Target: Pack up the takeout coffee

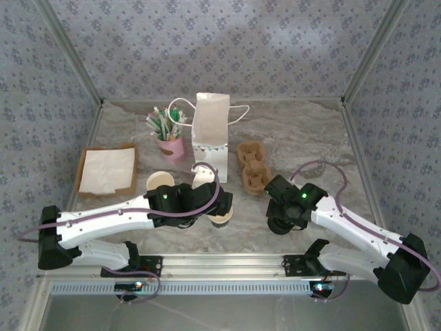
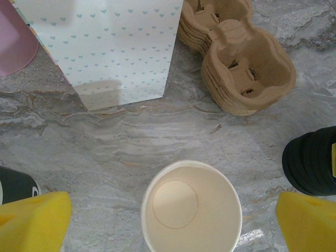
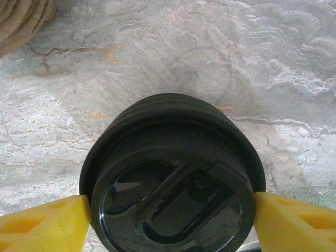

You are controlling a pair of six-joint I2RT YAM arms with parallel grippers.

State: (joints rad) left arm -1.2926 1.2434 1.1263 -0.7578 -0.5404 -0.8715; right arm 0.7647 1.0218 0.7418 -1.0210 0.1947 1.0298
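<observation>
**Two grippers set over a cup and a lid at a marbled table**

*Overhead view.* The left gripper [image 1: 219,207] reaches in to the middle of the table [image 1: 310,138]. It is over the white paper cup [image 1: 219,218], which stands upright near the front edge. The right gripper [image 1: 281,219] sits to the cup's right, over the black lid [image 1: 279,226]. Behind them stands a white paper bag [image 1: 210,131], upright. A pink cup [image 1: 171,147] of green-and-white sticks is to the bag's left, and a pile of brown cup carriers [image 1: 253,167] is to its right. A brown tray [image 1: 82,165] of white napkins lies at far left.

*Left wrist view.* The paper cup [image 2: 191,210] is open-mouthed, cream inside and empty. It sits between the two yellow fingers [image 2: 34,223]. The left gripper [image 2: 174,215] has its jaws spread wide. Bare table shows between each finger and the cup's rim, so nothing is held. The paper bag [image 2: 113,47], printed with small blue hearts, and the cup carriers [image 2: 247,68] lie beyond the cup. The black lid [image 2: 312,160] is at the right edge.

*Right wrist view.* The black lid [image 3: 173,178] is between the yellow fingers, its sides ribbed. The right gripper [image 3: 170,210] straddles it with jaws wide. Each yellow finger [image 3: 44,226] meets the lid's outline, but whether they press on it cannot be told.
</observation>
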